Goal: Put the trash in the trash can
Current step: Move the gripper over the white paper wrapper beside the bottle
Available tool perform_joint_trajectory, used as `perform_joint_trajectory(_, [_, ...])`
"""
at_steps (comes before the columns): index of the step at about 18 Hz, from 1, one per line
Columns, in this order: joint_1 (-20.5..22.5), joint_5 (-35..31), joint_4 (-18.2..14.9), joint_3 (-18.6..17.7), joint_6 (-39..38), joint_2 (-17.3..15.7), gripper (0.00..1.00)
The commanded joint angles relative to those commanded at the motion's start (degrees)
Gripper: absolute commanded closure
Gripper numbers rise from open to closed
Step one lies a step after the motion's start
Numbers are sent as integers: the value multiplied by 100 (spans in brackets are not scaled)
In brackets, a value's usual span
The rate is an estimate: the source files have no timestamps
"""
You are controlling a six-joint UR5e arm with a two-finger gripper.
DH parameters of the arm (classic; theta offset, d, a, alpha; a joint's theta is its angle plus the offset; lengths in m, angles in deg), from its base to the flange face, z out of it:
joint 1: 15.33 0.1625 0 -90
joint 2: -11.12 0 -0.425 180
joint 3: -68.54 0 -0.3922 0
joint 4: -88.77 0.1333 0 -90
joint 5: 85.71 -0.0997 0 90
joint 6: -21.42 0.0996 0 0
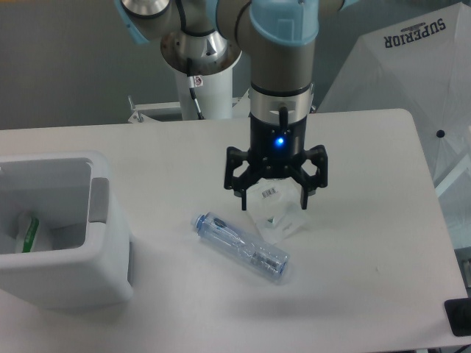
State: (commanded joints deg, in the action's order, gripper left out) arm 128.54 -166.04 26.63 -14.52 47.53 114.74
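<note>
Nearest the camera sits the trash can [62, 254], a white boxy bin at the left edge of the bench [368, 294], its open top facing up so things can be dropped in from above; something white with green print already lies inside. To its right, well apart from it, the bottle [241, 248] lies on its side, blue cap toward the bin, slanting down to the right. Touching or just behind the bottle's far end is the wrapper [276, 217], a translucent crumpled piece with a barcode facing up. Directly over the wrapper hangs the claw [273, 208], pointing down at a slant with its two fingers spread wide to either side of the wrapper, gripping nothing. That stance suggests the wrapper is the item being lined up for a pick, straddled so the fingers can close on it; how low the fingertips sit above the bench cannot be told.
</note>
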Motion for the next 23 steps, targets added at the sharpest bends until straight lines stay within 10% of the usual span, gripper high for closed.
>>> perform_joint_trajectory(10, [343, 87, 509, -526, -324, 448, 0])
perform_joint_trajectory(14, [361, 70, 1563, -1326, -615, 633, 0])
perform_joint_trajectory(23, [589, 70, 1573, -1670, -773, 835, 0])
